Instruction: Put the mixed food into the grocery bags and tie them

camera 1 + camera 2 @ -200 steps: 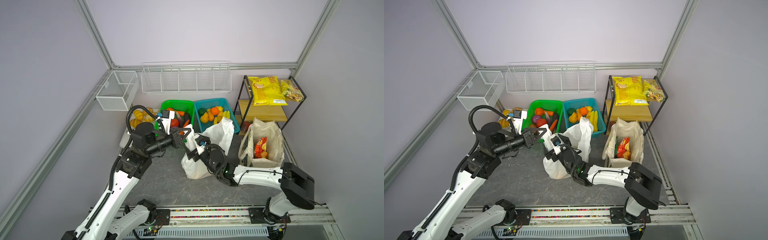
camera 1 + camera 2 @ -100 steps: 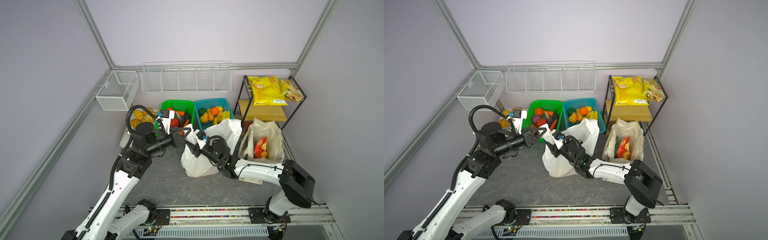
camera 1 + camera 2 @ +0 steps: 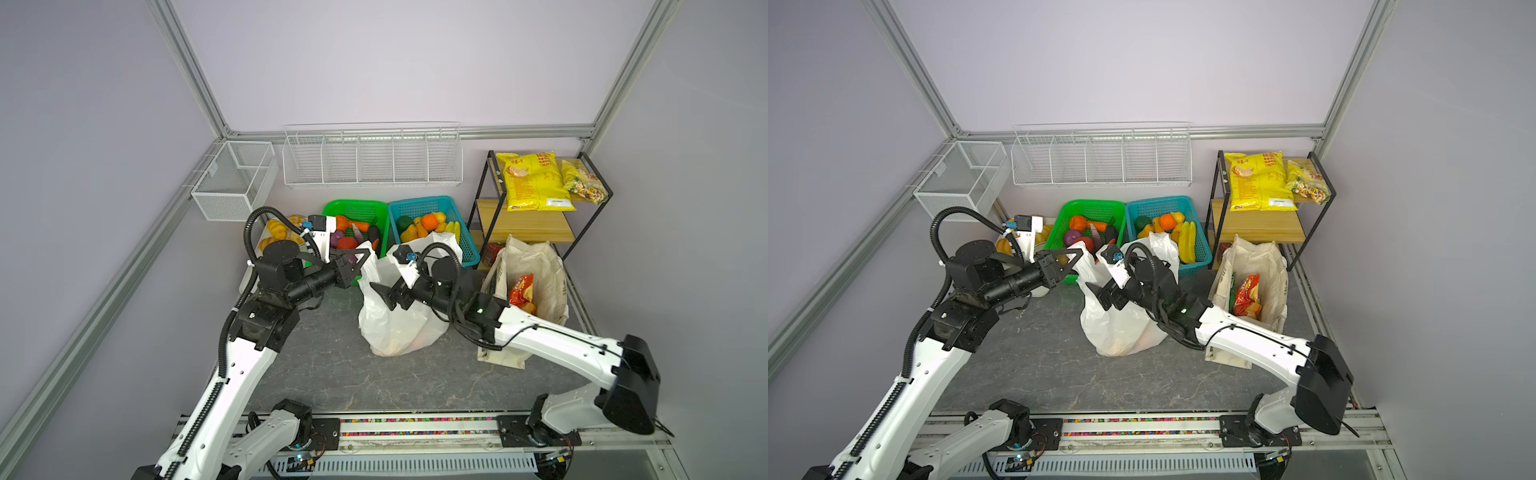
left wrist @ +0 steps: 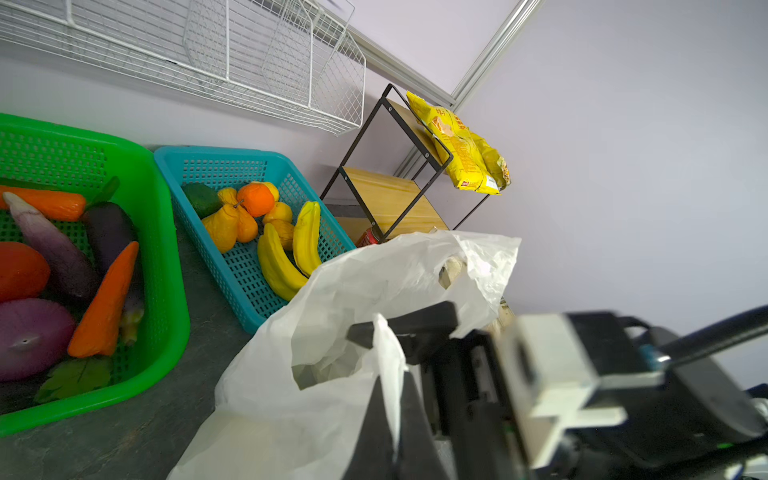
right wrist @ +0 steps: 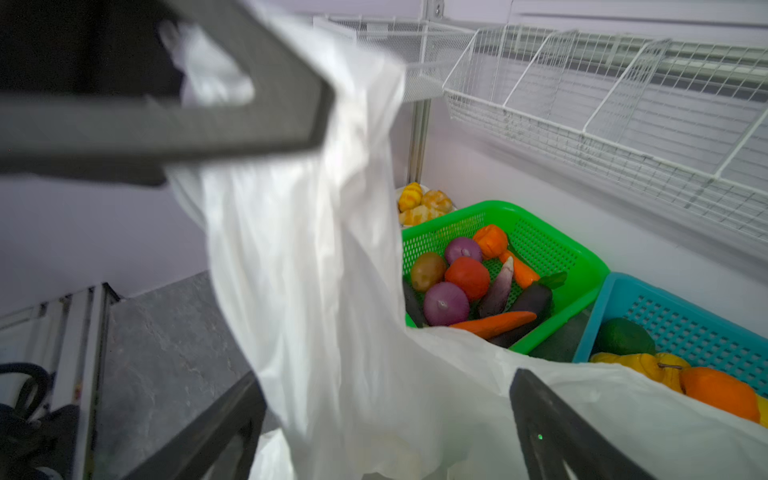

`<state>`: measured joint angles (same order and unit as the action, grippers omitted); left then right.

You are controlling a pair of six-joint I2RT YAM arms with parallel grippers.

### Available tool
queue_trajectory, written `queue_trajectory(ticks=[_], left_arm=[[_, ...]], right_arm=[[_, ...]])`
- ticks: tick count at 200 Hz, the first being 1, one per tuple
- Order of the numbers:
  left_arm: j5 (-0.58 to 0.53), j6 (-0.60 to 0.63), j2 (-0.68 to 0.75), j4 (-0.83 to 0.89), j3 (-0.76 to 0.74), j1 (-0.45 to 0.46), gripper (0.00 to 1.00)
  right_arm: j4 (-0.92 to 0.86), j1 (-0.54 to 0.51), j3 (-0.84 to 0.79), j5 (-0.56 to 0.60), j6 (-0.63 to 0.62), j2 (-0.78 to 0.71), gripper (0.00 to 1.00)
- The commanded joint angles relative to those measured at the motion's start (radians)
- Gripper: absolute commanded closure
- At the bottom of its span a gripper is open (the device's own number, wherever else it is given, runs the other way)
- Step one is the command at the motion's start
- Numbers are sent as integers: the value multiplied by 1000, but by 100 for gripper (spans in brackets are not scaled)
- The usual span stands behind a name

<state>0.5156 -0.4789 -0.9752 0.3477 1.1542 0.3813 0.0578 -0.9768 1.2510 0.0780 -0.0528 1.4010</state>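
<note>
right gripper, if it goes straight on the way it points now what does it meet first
The white plastic bag: the handle strip that the shut left gripper holds up hangs just ahead of the open right gripper, in line with the gap of its jaws. How near is unclear.

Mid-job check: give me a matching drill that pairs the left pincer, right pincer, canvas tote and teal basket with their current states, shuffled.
Things:
1. left pincer
2. right pincer
3. canvas tote
4. teal basket

States:
A. holds bananas and orange fruit
B. open, at the white bag
C. has a red snack packet inside
D. shut on the white bag's handle

Pairs: 1-D, 2-B, 3-C, 4-A.
</note>
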Motion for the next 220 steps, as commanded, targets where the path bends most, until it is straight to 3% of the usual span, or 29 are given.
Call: queue_trajectory(ticks=[1,32,55,69,100,128,142,168,189,197,208,220], left_arm=[[-24,44,-11,18,45,-6,100],[-38,55,-22,30,54,-11,100],[-51,68,-19,39,54,-14,100],[-51,71,-20,43,53,-15,100],[-43,71,-25,43,52,-16,100],[-40,69,-23,43,48,-18,100],[-44,70,-18,46,47,-17,100],[-96,84,-1,64,44,-17,100],[-254,121,52,74,37,-16,72],[-328,128,93,56,31,-15,60],[-340,170,154,-18,12,-12,47],[-353,192,207,-115,-7,26,38]], right_arm=[[-337,2,127,-39,-58,-66,10],[-539,2,210,-83,-106,-158,11],[-582,30,133,12,-126,-273,10],[-582,107,61,-4,-94,-337,9],[-440,296,-154,-136,-19,-430,7],[-245,405,-266,-294,47,-384,0],[-146,425,-278,-355,70,-336,12],[-69,434,-271,-380,91,-264,57],[-58,440,-304,-349,123,-272,88],[-49,440,-318,-350,137,-282,90],[-45,440,-326,-368,159,-287,91],[-24,440,-337,-383,182,-291,92]])
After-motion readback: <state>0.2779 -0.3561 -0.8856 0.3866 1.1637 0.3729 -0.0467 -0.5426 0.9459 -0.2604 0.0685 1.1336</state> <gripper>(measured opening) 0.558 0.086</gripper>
